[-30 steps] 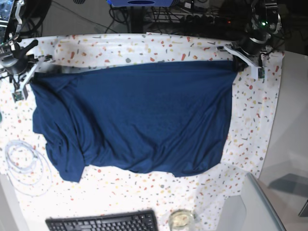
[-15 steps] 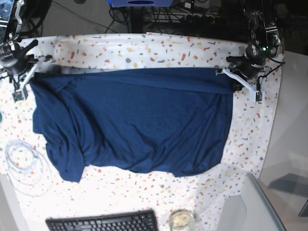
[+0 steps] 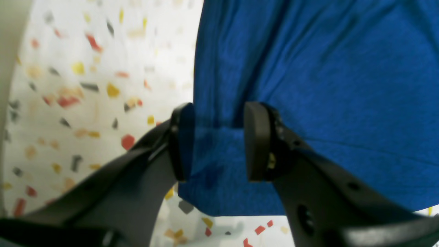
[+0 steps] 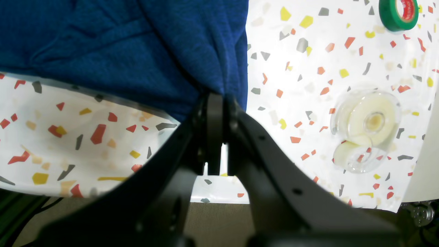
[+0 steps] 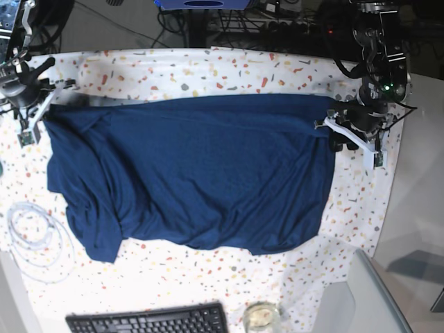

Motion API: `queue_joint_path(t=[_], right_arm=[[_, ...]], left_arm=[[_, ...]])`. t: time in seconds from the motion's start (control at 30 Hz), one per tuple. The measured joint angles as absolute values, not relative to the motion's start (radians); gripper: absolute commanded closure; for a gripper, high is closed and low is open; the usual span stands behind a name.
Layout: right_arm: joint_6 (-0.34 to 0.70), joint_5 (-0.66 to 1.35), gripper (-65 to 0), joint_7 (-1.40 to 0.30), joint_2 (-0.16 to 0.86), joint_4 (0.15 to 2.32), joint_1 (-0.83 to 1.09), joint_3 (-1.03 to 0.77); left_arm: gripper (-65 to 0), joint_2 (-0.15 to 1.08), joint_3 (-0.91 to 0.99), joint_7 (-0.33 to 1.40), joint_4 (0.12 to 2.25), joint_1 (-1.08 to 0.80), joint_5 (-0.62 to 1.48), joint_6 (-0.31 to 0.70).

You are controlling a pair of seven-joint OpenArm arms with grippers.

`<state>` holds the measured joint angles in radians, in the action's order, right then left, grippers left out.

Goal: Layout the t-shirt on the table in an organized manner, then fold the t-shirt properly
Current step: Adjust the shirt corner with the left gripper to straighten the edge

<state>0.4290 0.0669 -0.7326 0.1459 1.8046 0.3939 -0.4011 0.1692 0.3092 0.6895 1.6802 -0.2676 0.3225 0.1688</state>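
We see the t-shirt [image 5: 187,173] spread wide across the middle of the table [image 5: 208,69], dark navy, plain, no print. Its far edge runs roughly straight along the table's far side; the near edge is wavy and rumpled. One end hangs down in a long fold toward the table's near left corner in the base view, with creases bunched there. The cloth is otherwise mostly flat with soft wrinkles.

Right gripper [image 4: 219,103] sits at the far left corner of the table in the base view, its jaws pressed together and pinching a corner of the t-shirt; fabric gathers into folds right at the pinch. Left gripper [image 3: 217,140] is at the shirt's opposite end, near the table's right edge in the base view. Its jaws are spread apart, with the shirt's corner lying between the two pads [image 3: 255,140]; the fabric looks slack there and we cannot tell if either pad touches it.

A clear tape dispenser roll [image 4: 365,128] and a green tape roll [image 4: 398,12] lie on the table beside the right gripper. A coiled white cable [image 5: 35,239] lies by the left edge, and a keyboard [image 5: 149,320] and a small glass dish [image 5: 261,316] sit at the near edge; what is in the dish we cannot tell.
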Motion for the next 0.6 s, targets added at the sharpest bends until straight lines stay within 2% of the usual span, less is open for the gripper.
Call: queue_joint_path(t=[0.17,0.3,0.4,0.5,0.6], right_arm=[[0.429,0.067,0.0,-0.733,0.146,1.805,0.394,-0.401],[0.429,0.067,0.0,-0.733,0.147,1.805,0.394,-0.401],[0.429,0.067,0.0,-0.733,0.148,1.805,0.394,-0.401],[0.429,0.067,0.0,-0.733,0.148,1.805,0.394,-0.401],[0.429,0.067,0.0,-0.733,0.148,1.805,0.394,-0.401]], left_arm=[[-23.9,0.101,0.422,0.691,1.768,-0.332,0.354,0.173],[-23.7,0.102,0.487,0.690,1.771,-0.385,0.400,0.175],[-23.7,0.105,0.497,0.676,1.707,-0.398,0.400,0.174],[-23.4,0.104,0.493,0.670,1.632,-0.393,0.397,0.215],[-23.7,0.115,0.489,0.575,1.595,-0.387,0.401,0.252]])
